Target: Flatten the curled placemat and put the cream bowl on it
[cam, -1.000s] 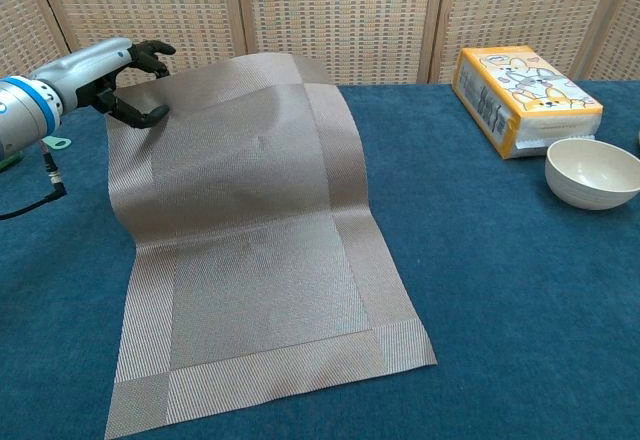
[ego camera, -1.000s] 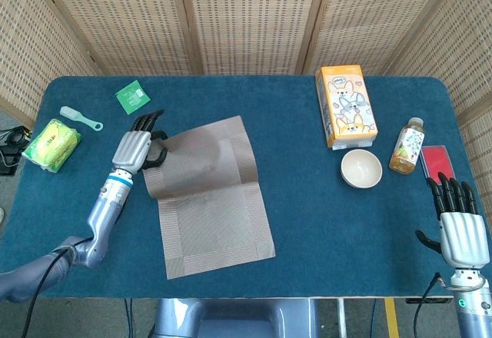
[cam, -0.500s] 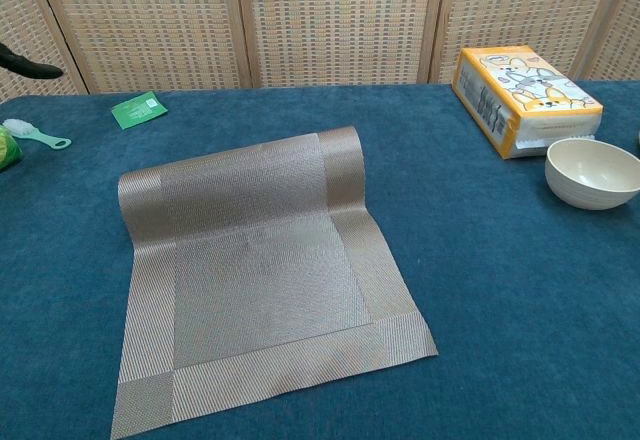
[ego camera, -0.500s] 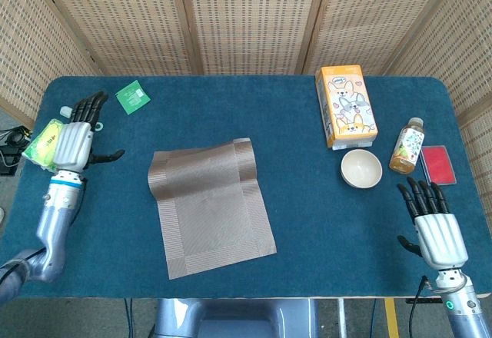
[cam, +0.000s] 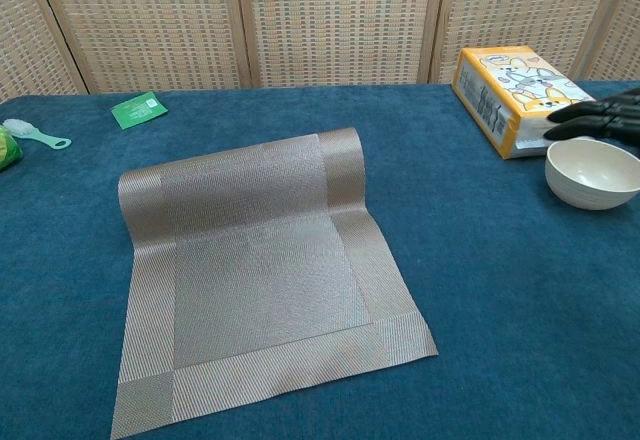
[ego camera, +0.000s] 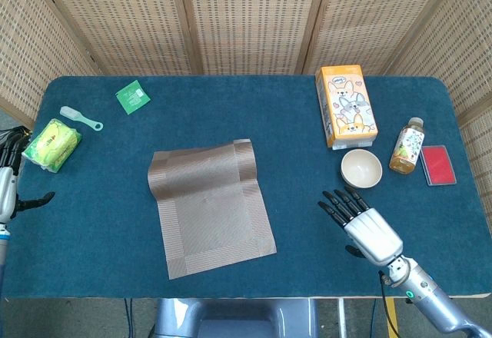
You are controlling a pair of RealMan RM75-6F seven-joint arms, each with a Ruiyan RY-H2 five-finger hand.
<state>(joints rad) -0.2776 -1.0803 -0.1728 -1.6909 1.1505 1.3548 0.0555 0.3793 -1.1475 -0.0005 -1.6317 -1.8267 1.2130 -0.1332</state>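
Observation:
The brown woven placemat (ego camera: 209,203) (cam: 255,275) lies on the blue table with its far edge still curled up into a low roll. The cream bowl (ego camera: 361,169) (cam: 592,172) stands empty to its right, in front of the orange carton. My right hand (ego camera: 363,223) hovers with fingers spread just on the near side of the bowl, holding nothing; in the chest view its black fingertips (cam: 600,115) show above the bowl's rim. My left hand (ego camera: 8,180) is at the far left edge of the table, fingers apart and empty.
An orange tissue carton (ego camera: 346,105) (cam: 522,98) lies behind the bowl. A juice bottle (ego camera: 406,146) and a red box (ego camera: 437,164) sit at the right. A green packet (ego camera: 132,96), a small brush (ego camera: 80,118) and a yellow-green pack (ego camera: 51,144) lie at the left.
The left hand let go of the placemat's far edge and drew back to the table's left edge; the mat's far end curled again. The right hand moved in toward the bowl.

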